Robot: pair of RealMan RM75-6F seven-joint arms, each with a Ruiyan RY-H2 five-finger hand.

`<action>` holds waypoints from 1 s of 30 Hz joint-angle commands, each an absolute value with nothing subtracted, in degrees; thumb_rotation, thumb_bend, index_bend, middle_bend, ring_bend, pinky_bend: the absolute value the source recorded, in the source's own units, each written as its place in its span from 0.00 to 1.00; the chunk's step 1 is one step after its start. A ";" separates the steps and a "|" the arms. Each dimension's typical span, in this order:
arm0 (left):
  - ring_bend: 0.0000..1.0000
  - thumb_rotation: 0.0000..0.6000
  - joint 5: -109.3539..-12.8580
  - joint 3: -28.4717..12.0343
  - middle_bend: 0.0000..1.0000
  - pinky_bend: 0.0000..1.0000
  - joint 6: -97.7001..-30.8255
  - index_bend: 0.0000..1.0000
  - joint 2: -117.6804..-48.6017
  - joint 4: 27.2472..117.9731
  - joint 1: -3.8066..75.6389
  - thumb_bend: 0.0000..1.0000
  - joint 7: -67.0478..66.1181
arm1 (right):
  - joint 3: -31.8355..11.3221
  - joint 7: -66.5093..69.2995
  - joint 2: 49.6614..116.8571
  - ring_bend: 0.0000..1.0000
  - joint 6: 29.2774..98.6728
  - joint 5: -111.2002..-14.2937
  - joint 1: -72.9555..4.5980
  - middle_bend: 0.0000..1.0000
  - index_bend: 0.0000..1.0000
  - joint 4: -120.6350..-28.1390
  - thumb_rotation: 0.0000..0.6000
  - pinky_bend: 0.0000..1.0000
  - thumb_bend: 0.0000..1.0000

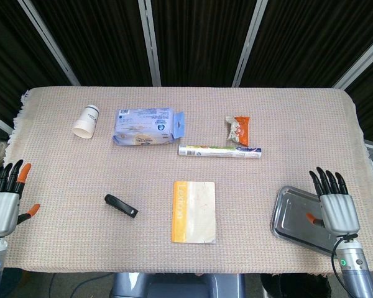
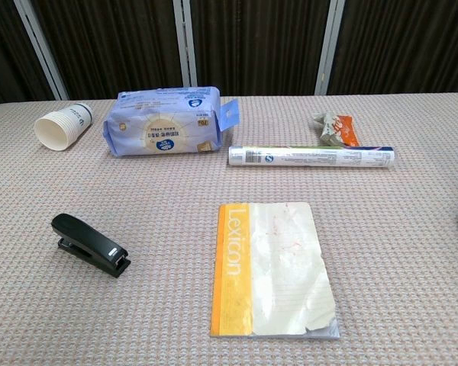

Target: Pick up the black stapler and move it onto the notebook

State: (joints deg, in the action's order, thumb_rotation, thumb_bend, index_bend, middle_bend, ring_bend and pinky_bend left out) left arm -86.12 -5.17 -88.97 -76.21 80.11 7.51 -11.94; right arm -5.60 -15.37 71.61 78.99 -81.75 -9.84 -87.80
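The black stapler (image 1: pixel 121 206) (image 2: pixel 90 244) lies on the woven table cloth, left of the middle and near the front. To its right lies the notebook (image 1: pixel 194 212) (image 2: pixel 270 268), cream with an orange spine strip, flat and bare on top. My left hand (image 1: pixel 4 197) hovers at the table's left edge, fingers apart and holding nothing, well left of the stapler. At the front right, my right hand (image 1: pixel 336 203) hangs over a metal tray, fingers spread and empty. Neither hand shows in the chest view.
A grey metal tray (image 1: pixel 295 212) sits front right. At the back lie a tipped paper cup (image 1: pixel 86 121), a blue wipes pack (image 1: pixel 146 128), a long tube (image 1: pixel 219 151) and an orange snack wrapper (image 1: pixel 239 130).
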 commanded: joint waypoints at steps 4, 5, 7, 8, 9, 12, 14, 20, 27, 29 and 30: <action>0.00 1.00 -83.64 -5.98 0.00 0.07 -85.73 0.00 -77.22 78.58 8.72 0.09 -12.02 | -6.15 -15.14 71.14 0.00 79.57 -81.21 -9.80 0.00 0.00 -88.23 1.00 0.00 0.02; 0.00 1.00 -83.47 -5.89 0.00 0.07 -85.17 0.00 -77.31 78.56 8.91 0.09 -12.16 | -6.18 -14.81 70.96 0.00 79.71 -81.28 -9.77 0.00 0.00 -88.29 1.00 0.00 0.02; 0.00 1.00 -83.53 -5.51 0.00 0.07 -83.91 0.00 -77.37 79.07 9.42 0.09 -12.18 | -6.12 -14.08 70.66 0.00 79.92 -81.50 -9.67 0.00 0.00 -88.37 1.00 0.00 0.02; 0.00 1.00 -84.08 -5.13 0.00 0.07 -83.31 0.00 -77.30 79.51 9.79 0.09 -11.96 | -6.05 -13.75 70.47 0.00 79.95 -81.59 -9.62 0.00 0.00 -88.46 1.00 0.00 0.02; 0.00 1.00 -84.88 -4.70 0.00 0.08 -82.77 0.00 -77.21 79.96 10.21 0.09 -11.62 | -5.99 -13.43 70.31 0.00 80.03 -81.67 -9.55 0.00 0.00 -88.54 1.00 0.00 0.02; 0.03 1.00 -87.06 -3.77 0.07 0.09 -80.91 0.01 -76.90 81.22 11.86 0.09 -11.50 | -5.96 -12.66 69.89 0.00 80.06 -81.58 -9.43 0.00 0.00 -88.53 1.00 0.00 0.02; 0.05 1.00 -87.45 -4.02 0.12 0.10 -79.33 0.02 -76.96 82.22 13.30 0.09 -12.58 | -6.17 -12.38 69.67 0.00 80.09 -81.34 -9.46 0.00 0.00 -88.49 1.00 0.00 0.02; 0.11 1.00 -86.59 -5.64 0.14 0.18 -69.27 0.03 -76.80 86.90 20.47 0.10 -12.85 | -7.06 -12.99 70.89 0.00 80.07 -80.35 -10.03 0.00 0.00 -86.57 1.00 0.00 0.02; 0.13 1.00 -85.98 -3.93 0.13 0.22 -62.66 0.04 -75.11 89.91 23.69 0.10 -12.47 | -7.15 -12.04 70.50 0.00 79.92 -79.72 -9.92 0.00 0.00 -86.54 1.00 0.00 0.02; 0.13 1.00 -86.12 -3.04 0.12 0.22 -60.49 0.05 -75.05 90.25 24.67 0.10 -11.46 | -7.01 -11.96 70.38 0.00 79.93 -79.77 -9.86 0.00 0.00 -86.65 1.00 0.00 0.02; 0.13 1.00 -86.26 -2.71 0.12 0.22 -59.76 0.05 -74.97 90.53 25.04 0.10 -10.89 | -6.97 -11.94 70.35 0.00 79.85 -79.70 -9.85 0.00 0.00 -86.68 1.00 0.00 0.02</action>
